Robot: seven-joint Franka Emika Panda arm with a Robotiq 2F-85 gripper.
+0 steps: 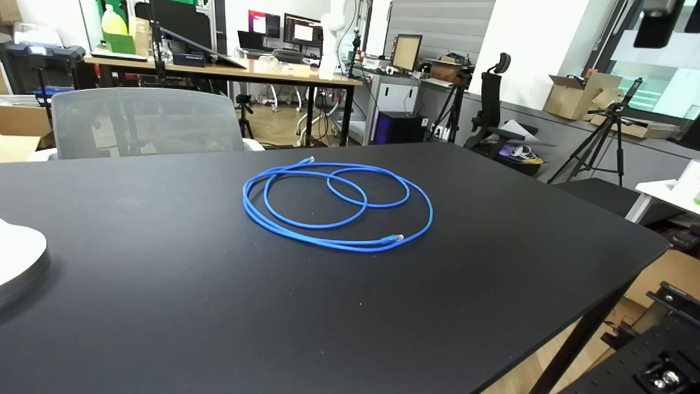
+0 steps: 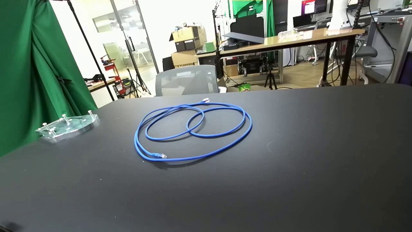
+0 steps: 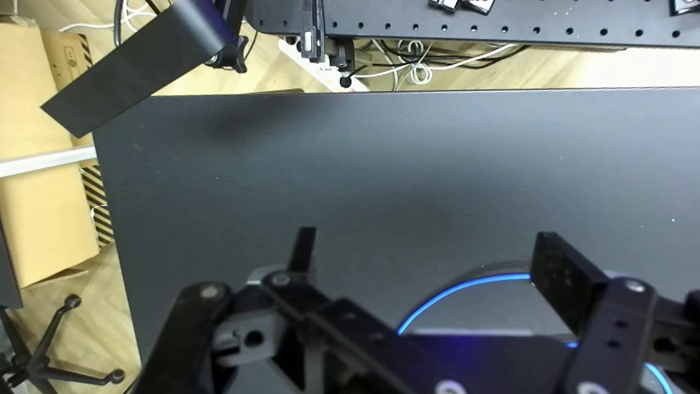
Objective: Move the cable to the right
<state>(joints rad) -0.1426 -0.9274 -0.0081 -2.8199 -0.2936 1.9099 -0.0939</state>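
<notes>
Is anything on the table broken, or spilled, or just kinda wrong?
Nothing really stands out. The blue cable lies in loose loops on the black table, and I see no spill or break.

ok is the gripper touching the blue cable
Apart. In both exterior views the cable lies fully visible on the table, nothing else touching it; the open gripper merely overlaps it in the wrist view.

– Where's room to pass?
– Over the table, either side of the cable.
– What's in the way?
– A plate with bolts sticking up; a chair beyond the far edge in both exterior views; in the wrist view, a bar across a corner.
– The gripper itself?
– Fingers wide apart, room between.
</notes>
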